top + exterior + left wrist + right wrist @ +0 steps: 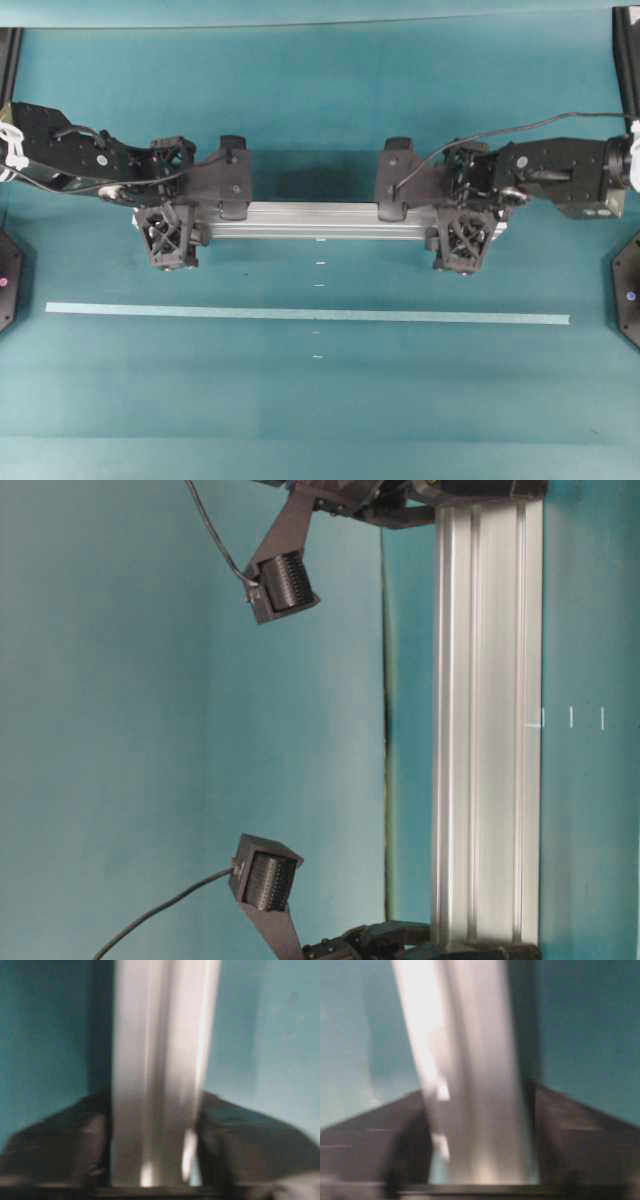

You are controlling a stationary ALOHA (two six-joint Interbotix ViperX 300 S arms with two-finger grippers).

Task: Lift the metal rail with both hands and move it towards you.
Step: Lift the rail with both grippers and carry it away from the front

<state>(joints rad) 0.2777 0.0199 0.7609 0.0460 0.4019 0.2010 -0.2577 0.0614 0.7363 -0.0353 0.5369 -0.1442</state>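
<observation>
1. The metal rail (320, 220) is lying left-to-right across the teal bench (320, 420), beyond the pale tape strip (300, 314).
2. It is showing silver, grooved faces.
3. The left end effector (172, 222) and right end effector (462, 224) are each gripping one rail end.

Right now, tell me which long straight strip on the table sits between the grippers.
The grooved silver metal rail, flanked by the fingers of both grippers; the thin flat pale tape strip lies apart, untouched.

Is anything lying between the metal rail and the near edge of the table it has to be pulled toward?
Only the thin pale tape strip, flat on the table nearer than the metal rail. Nothing raised shows there.
</observation>
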